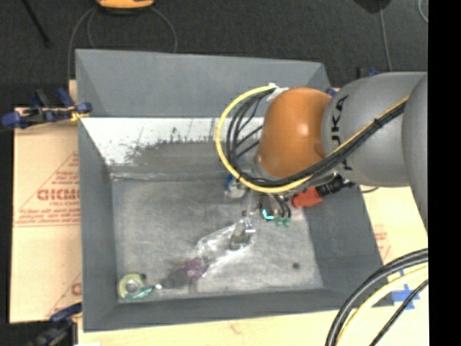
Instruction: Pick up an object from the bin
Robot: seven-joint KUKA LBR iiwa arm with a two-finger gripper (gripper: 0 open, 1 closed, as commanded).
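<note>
My gripper [247, 228] hangs below the orange cover, right of the bin's middle, low over the floor. Its tip is at the upper right end of a crumpled clear plastic wrapper [216, 246], which stretches down-left across the floor. I cannot tell whether it touches the wrapper. A small purple thing [190, 269] lies at the wrapper's lower left end. Close to the right of the gripper are a small teal-green piece [278, 219] and a red piece [307, 197], both partly hidden under the arm.
A yellow-green ring-shaped thing [132, 286] lies in the bin's front left corner. The arm and its cables cover the bin's back right part. Bare floor stretches over the left half.
</note>
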